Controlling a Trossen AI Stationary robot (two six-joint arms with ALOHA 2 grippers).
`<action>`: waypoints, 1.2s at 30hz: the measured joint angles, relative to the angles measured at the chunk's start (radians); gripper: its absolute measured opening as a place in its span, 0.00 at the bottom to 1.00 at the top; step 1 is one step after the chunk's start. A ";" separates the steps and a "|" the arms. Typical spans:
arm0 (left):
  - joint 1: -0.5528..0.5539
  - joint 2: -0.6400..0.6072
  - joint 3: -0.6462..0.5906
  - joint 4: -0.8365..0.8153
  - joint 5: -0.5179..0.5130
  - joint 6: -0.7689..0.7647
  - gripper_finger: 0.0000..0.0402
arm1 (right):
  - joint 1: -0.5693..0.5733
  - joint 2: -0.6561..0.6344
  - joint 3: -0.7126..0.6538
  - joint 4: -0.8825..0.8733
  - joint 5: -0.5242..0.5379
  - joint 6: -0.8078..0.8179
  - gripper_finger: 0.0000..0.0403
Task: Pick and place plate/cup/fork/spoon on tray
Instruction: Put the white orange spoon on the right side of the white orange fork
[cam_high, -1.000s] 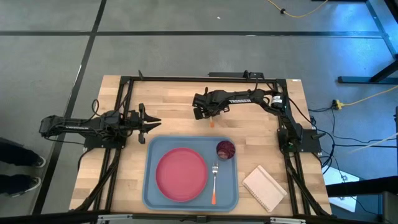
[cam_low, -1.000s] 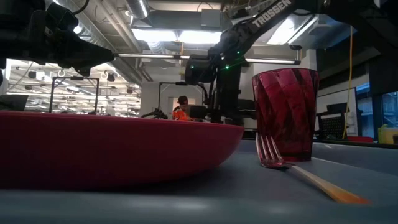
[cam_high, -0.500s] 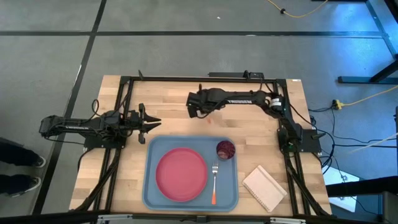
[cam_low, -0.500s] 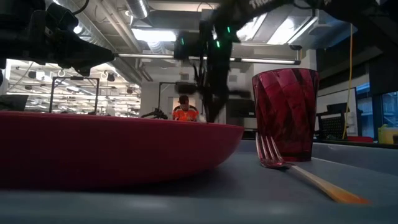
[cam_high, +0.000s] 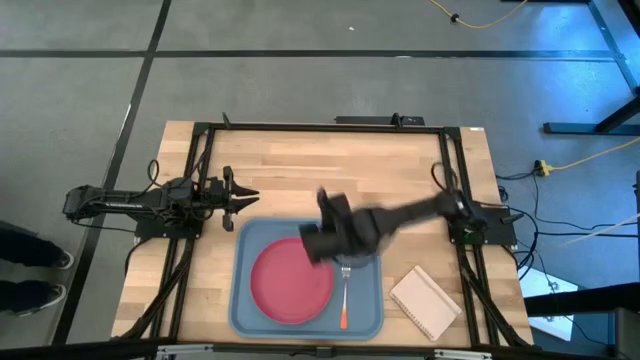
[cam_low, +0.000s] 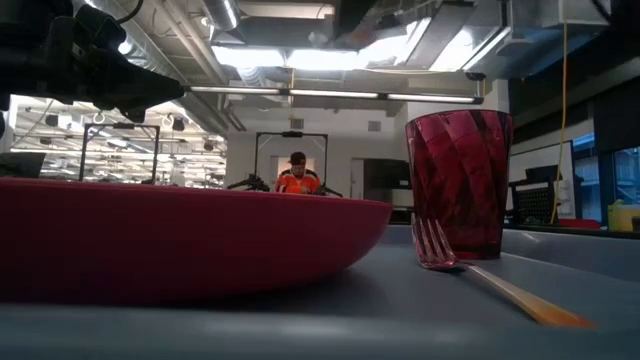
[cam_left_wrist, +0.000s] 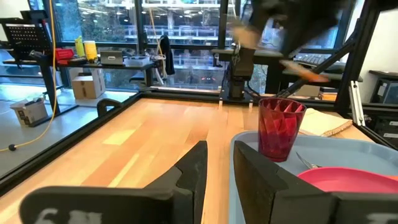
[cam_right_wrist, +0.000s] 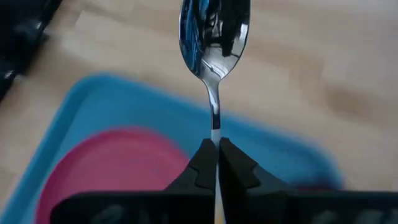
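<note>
My right gripper (cam_high: 318, 243) hangs over the light blue tray (cam_high: 245, 300), above the far right rim of the pinkish-red plate (cam_high: 285, 285), and is shut on the silver spoon (cam_right_wrist: 214, 31). The arm is blurred and hides the maroon cup in the high view. The cup (cam_low: 457, 180) stands upright on the tray's floor, and the fork (cam_high: 344, 290) lies flat beside the plate. My left gripper (cam_high: 248, 196) waits off the tray's far left corner with a narrow gap between its fingers (cam_left_wrist: 219, 171). My right gripper pinches the spoon's slim stem (cam_right_wrist: 215, 127) between its two fingers, a little behind the bowl. The spoon lies along the fingers, and its bowl sticks out ahead of them. The spoon is lifted clear, above the tray and the plate's edge.
A white notepad (cam_high: 425, 300) lies on the wood right of the tray. A black frame (cam_high: 320, 127) runs around the table's far part. Bare wood (cam_high: 300, 170) lies beyond the tray. A person in orange (cam_low: 297, 180) is far off in the room.
My right gripper has carried the spoon from the table's far middle, first a little toward the left edge, then quickly toward the near edge, until it is over the tray by the plate and cup. It has stayed shut on the spoon.
</note>
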 joint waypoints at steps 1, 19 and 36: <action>0.000 0.000 0.000 0.000 0.000 0.000 0.18 | 0.038 0.000 0.000 -0.016 -0.001 0.066 0.00; 0.000 0.000 0.000 0.000 0.000 0.000 0.18 | 0.309 0.192 -0.033 0.044 -0.181 0.671 0.00; 0.000 0.000 0.000 0.000 0.000 0.000 0.18 | 0.308 0.275 -0.033 0.040 -0.368 0.775 0.00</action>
